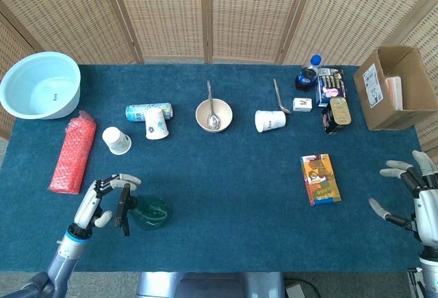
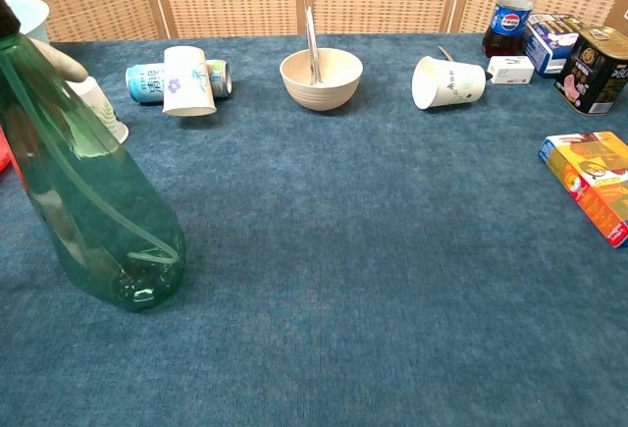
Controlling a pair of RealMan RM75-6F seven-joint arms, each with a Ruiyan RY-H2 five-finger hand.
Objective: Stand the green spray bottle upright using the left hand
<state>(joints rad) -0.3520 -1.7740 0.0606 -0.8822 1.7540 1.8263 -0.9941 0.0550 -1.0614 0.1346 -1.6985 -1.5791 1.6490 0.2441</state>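
The green spray bottle [image 1: 149, 212] is standing on the desk [image 1: 233, 175] w/ the left hand [image 1: 104, 199] beside it, fingers spread, holding nothing.

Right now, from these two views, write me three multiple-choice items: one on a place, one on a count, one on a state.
1. Where is the green spray bottle?
A. near the table's front left edge
B. inside the cardboard box
C. beside the cola bottle

2. How many paper cups show on the table?
A. one
B. three
C. five

3. How are the right hand's fingers?
A. closed on a cup
B. spread, holding nothing
C. pressed on the box

Key: 1 A, it stands by the left hand. 2 B, three cups. 3 B, nothing is in it.
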